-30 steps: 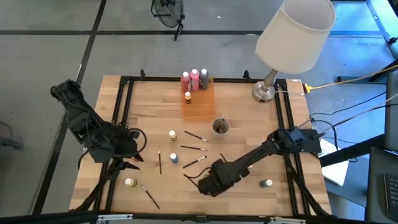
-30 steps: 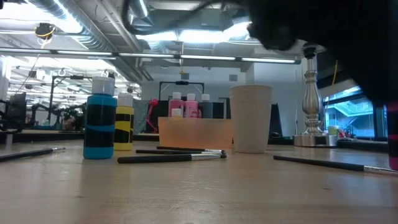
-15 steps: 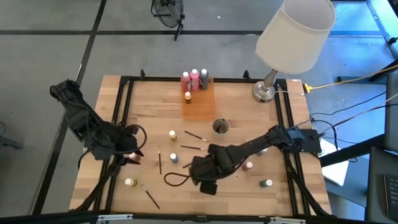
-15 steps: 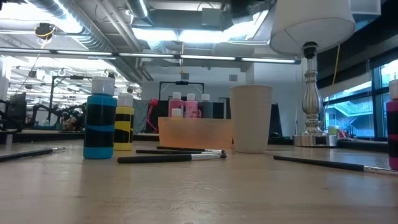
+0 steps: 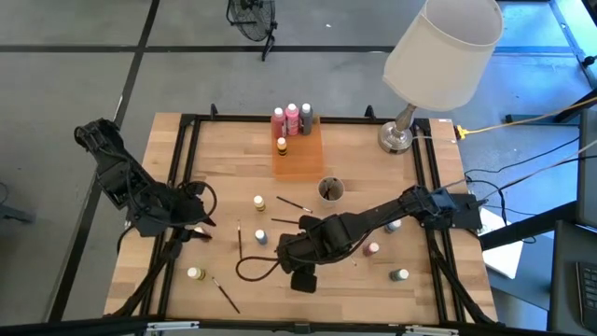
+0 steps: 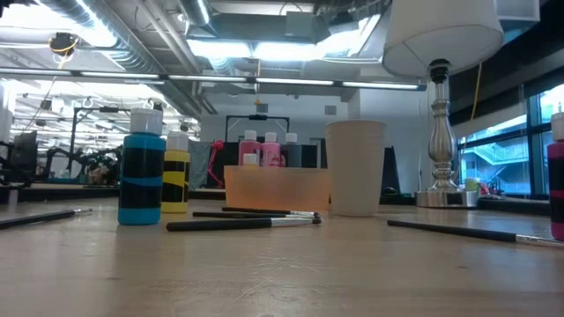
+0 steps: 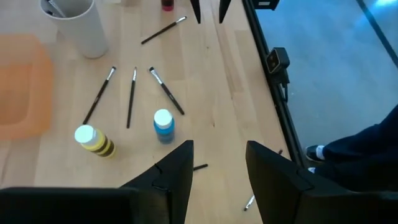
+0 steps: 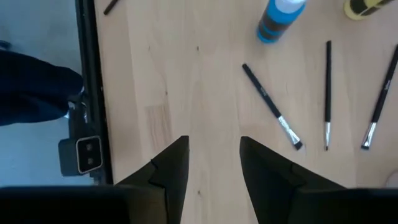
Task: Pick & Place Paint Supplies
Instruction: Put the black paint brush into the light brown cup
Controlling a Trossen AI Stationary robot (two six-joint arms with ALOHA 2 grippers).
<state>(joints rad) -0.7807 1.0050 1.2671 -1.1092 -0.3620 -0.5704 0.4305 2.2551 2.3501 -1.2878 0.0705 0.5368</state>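
Observation:
Paint bottles stand on the wood table: a blue one (image 5: 261, 236) (image 8: 280, 18), a yellow one (image 5: 259, 202) (image 7: 93, 140), a pink one (image 5: 373, 248), a green one (image 5: 399, 275) and a pale one (image 5: 194, 273). Three more stand upright at the far end of the orange tray (image 5: 298, 154). Thin dark brushes (image 5: 284, 221) (image 8: 272, 106) lie flat between them. My right gripper (image 5: 287, 250) (image 8: 214, 142) hangs open above bare wood near the blue bottle. My left gripper (image 5: 198, 231) (image 7: 219, 149) is open at the table's left side, with nothing between its fingers.
A white cup (image 5: 330, 189) (image 6: 355, 167) with brushes in it stands mid-table. A lamp (image 5: 401, 135) stands at the far right corner. A black frame rail (image 5: 182, 187) runs along the table's edges. A dark cable loop (image 5: 252, 269) hangs below my right arm.
My right gripper has risen clear of the table, gone a little toward the table's left edge and rolled about its own axis. The arm has left the low view, and the pink bottle it covered now shows.

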